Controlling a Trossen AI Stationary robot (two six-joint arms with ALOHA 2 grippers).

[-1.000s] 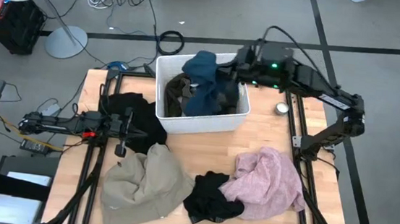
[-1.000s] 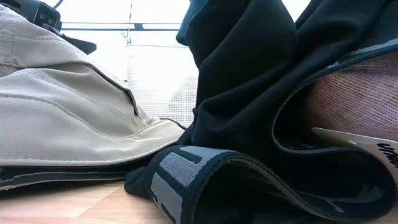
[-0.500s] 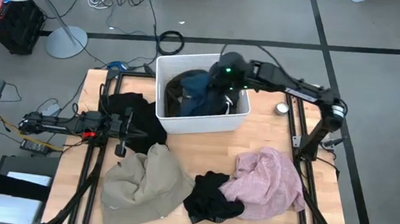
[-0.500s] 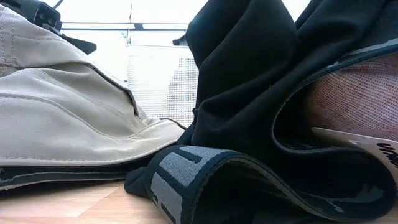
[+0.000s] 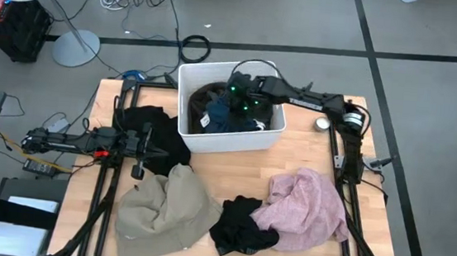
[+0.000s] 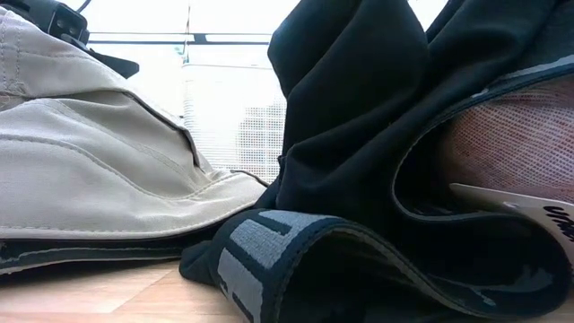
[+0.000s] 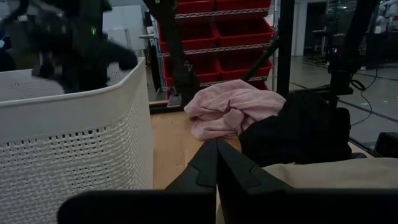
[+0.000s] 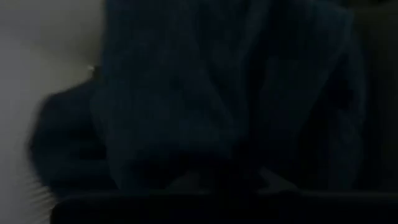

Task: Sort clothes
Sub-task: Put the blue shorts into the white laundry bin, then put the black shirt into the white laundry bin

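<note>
The right arm reaches from the surface's right edge toward the far middle, its forearm stretched level and its wrist tipped downward; green lights glow on the wrist. The right claw (image 5: 235, 105) is sunk low, its fingers hidden. The left arm lies folded low along the left edge, and the left claw (image 7: 216, 163) has its 2 fingers pressed together.

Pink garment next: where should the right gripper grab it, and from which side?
Grab the pink garment on a raised fold near its middle, coming straight down. It lies crumpled in a heap, and its left edge touches the black garment, so a grip there could catch both.
</note>
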